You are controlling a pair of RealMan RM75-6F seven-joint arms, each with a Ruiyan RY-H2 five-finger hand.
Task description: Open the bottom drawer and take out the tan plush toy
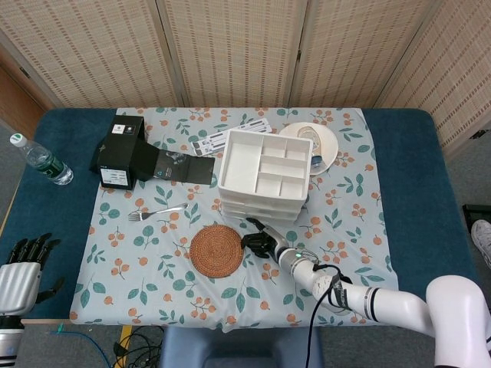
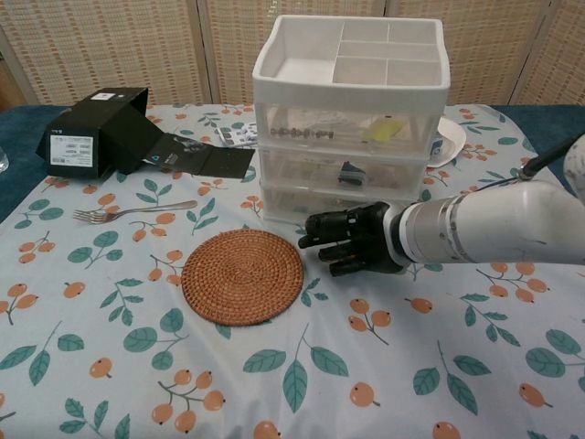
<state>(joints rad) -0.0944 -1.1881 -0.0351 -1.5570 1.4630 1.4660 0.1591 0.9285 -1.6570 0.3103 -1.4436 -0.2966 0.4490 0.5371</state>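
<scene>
A white three-drawer unit [image 1: 265, 172] [image 2: 352, 69] with a divided tray on top stands mid-table. Its bottom drawer [image 2: 292, 203] [image 1: 253, 217] is closed, with a translucent front. My right hand [image 1: 261, 241] [image 2: 352, 242], black, lies right in front of that drawer, its fingers curled against the lower front. The hand hides the contact point. No tan plush toy shows in either view. At the lower left of the head view, off the table, my left hand [image 1: 23, 276] hangs with its fingers spread and nothing in them.
A round woven coaster [image 1: 217, 250] [image 2: 242, 274] lies just left of my right hand. Further left are a fork [image 1: 157, 212] [image 2: 132, 213] and an open black box [image 1: 123, 149] [image 2: 91, 142]. A white plate [image 1: 318, 142] sits behind the unit, and a bottle [image 1: 42, 161] stands at the far left.
</scene>
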